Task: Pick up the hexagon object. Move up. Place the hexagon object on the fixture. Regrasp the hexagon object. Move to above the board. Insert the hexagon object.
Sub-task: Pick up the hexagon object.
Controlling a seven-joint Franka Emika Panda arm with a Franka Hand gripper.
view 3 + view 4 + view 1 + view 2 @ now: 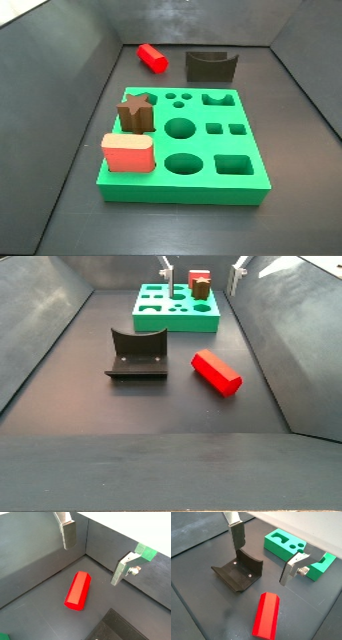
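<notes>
Between the gripper's (90,561) two spread silver fingers in a wrist view, the hexagon object (77,591) lies flat on the dark floor, untouched. Another wrist view shows the gripper (262,561) empty above the fixture (240,573), the red prism nearer, the board (294,552) beyond. From a side view, the hexagon object (152,57) lies left of the fixture (211,66), beyond the board (187,152), which carries a brown star piece (136,113) and a pink block (128,154). Another side view shows finger tips (168,270) high above the floor.
</notes>
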